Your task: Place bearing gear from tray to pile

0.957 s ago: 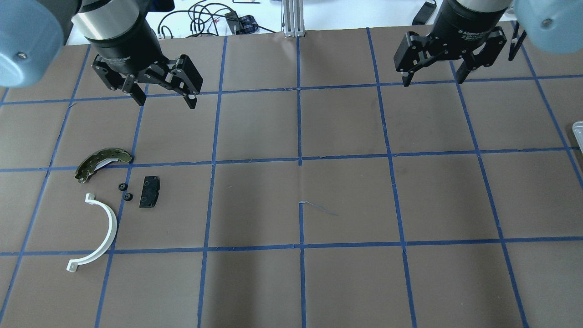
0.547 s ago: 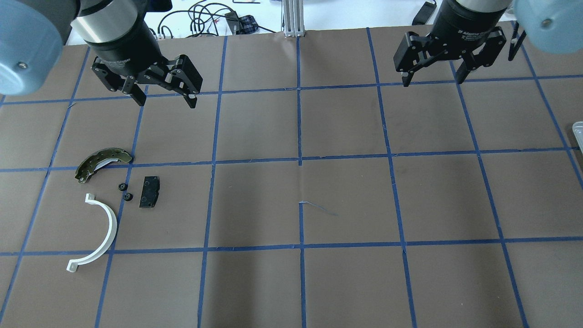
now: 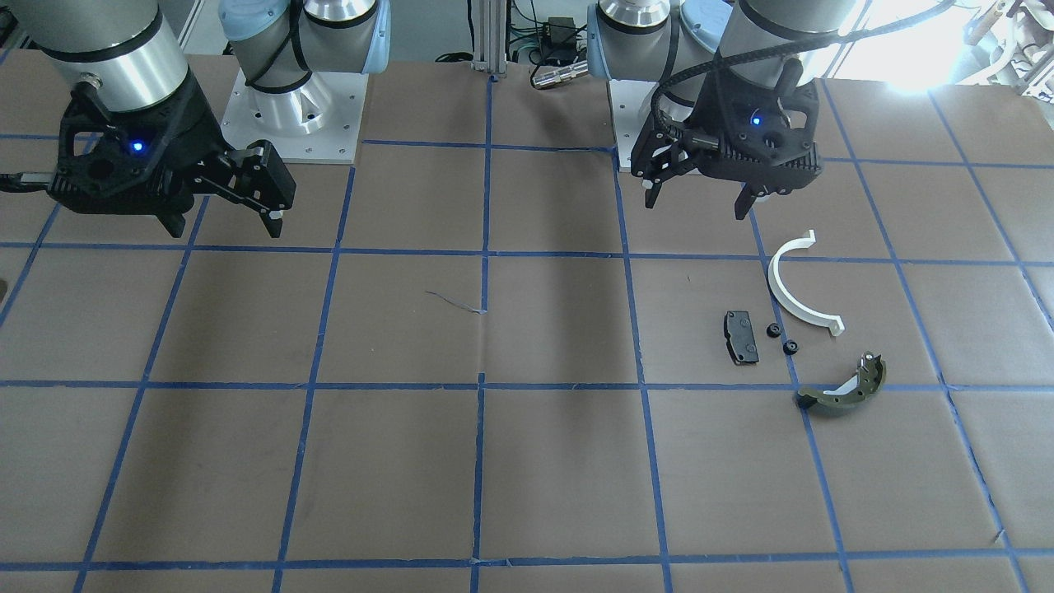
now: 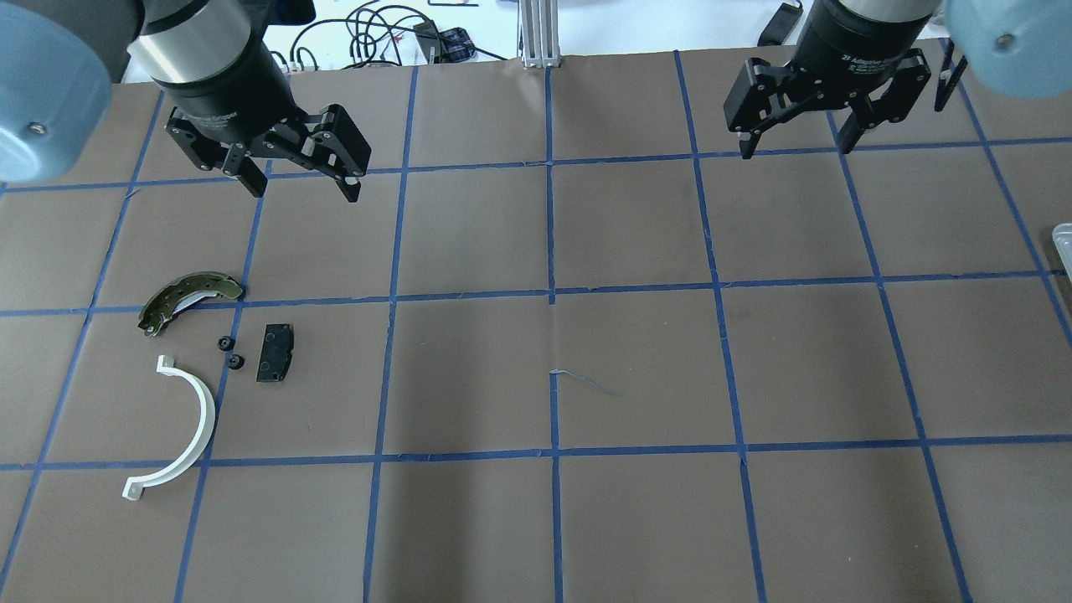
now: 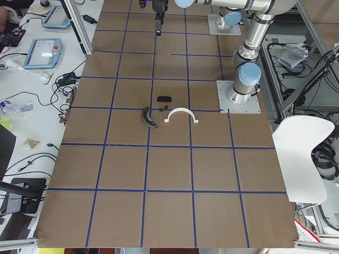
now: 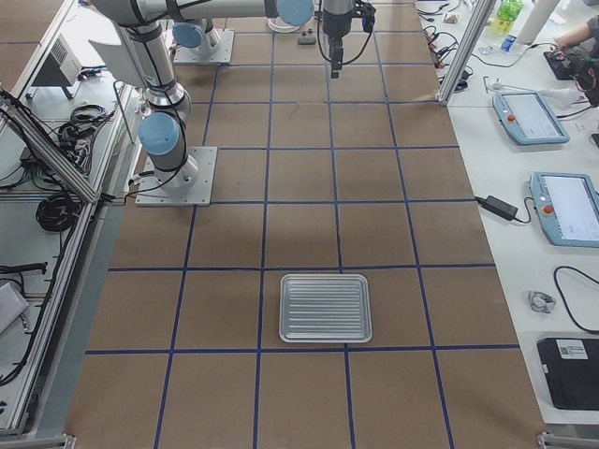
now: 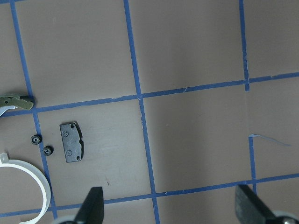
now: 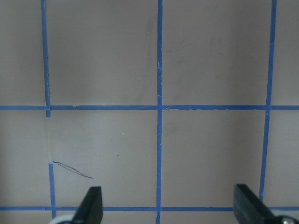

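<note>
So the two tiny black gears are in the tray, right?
No. The two tiny black gears lie on the table beside the black pad, not in the tray. The overhead view shows it.

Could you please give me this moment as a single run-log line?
left gripper: open, empty, above table | right gripper: open, empty, above table | tray: empty | two small gears: in pile, beside black pad
</note>
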You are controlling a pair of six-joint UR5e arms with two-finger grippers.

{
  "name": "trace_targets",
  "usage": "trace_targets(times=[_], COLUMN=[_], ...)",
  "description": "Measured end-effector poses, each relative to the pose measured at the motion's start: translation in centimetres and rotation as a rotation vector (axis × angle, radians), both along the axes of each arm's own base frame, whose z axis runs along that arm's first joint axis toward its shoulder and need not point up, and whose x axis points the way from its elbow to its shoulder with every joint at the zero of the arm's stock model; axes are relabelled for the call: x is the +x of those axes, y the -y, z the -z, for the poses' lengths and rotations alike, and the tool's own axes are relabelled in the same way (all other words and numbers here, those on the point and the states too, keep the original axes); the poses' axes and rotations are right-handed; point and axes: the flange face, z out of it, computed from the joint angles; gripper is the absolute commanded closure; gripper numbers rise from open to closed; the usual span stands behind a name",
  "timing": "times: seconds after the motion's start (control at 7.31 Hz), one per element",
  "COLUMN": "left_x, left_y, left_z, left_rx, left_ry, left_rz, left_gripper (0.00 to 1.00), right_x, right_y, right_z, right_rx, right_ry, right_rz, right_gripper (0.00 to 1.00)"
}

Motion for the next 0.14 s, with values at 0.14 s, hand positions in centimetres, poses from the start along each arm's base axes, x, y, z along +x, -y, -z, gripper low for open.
trace_targets(times=[0.14], left_x=[0.03], left_y=[-0.01], left_z=[-0.03], left_rx=[-0.001], left_ry=[0.000], left_rz=[0.001], left_gripper=[0.00], right_x=[0.00], right_y=[0.01], right_z=[-0.01], right_rx=[-0.001], right_ry=[0.000], right_rz=[0.000], right_gripper=[0.00])
